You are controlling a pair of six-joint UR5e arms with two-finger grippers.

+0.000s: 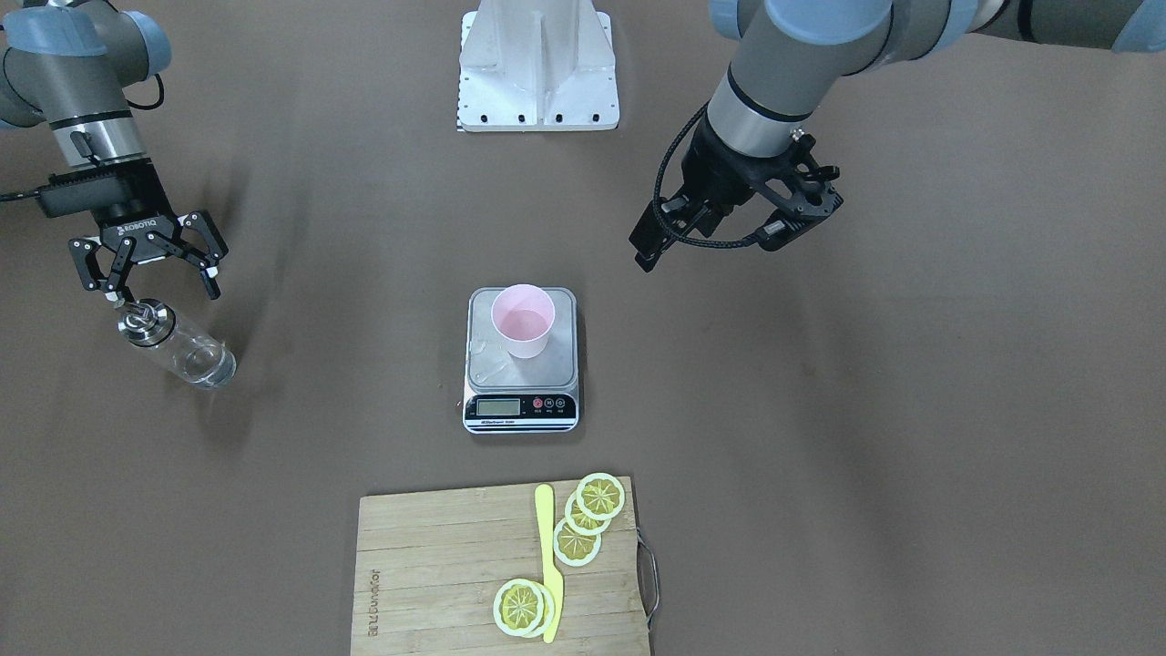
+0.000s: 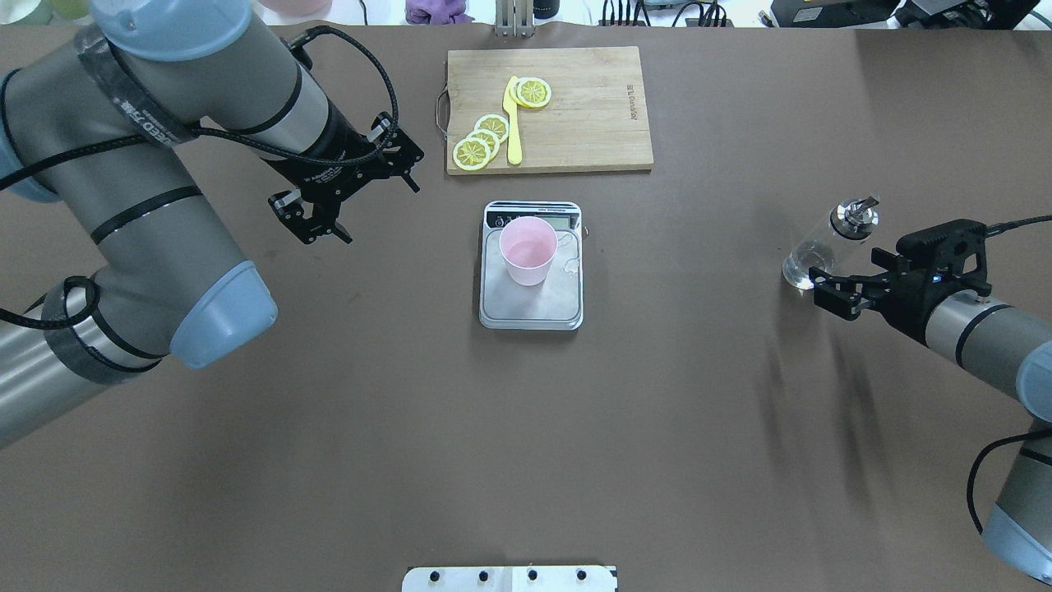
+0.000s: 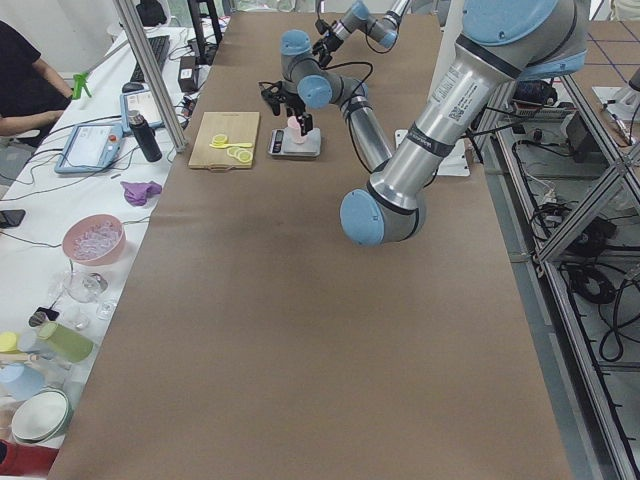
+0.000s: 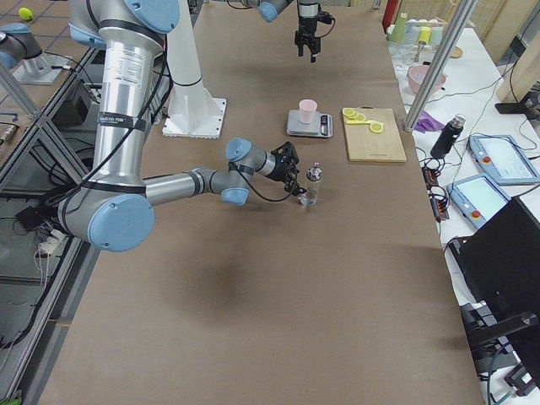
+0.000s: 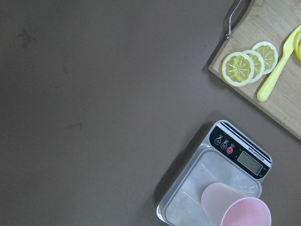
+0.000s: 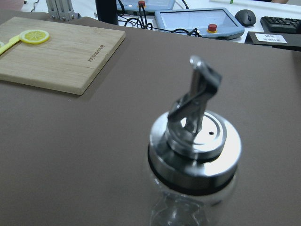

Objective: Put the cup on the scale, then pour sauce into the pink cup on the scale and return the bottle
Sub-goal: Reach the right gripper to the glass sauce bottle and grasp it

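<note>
Overhead exterior: tapered pink plastic cup (image 2: pixel 528 251) stands on steel-topped scale (image 2: pixel 532 306).

In the right wrist view the bottle (image 6: pixel 193 150) is out of focus, and its glass body runs off the bottom edge. The left wrist view cuts the cup (image 5: pixel 236 209) at the bottom edge and the cutting board (image 5: pixel 287 103) at the right edge. The display (image 1: pixel 497 407) on the scale (image 1: pixel 524 372) is too small to read.

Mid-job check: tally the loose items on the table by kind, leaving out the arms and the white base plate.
cup: 1
scale: 1
bottle: 1
cutting board: 1
lemon slices: 5
yellow knife: 1
Total: 10
</note>
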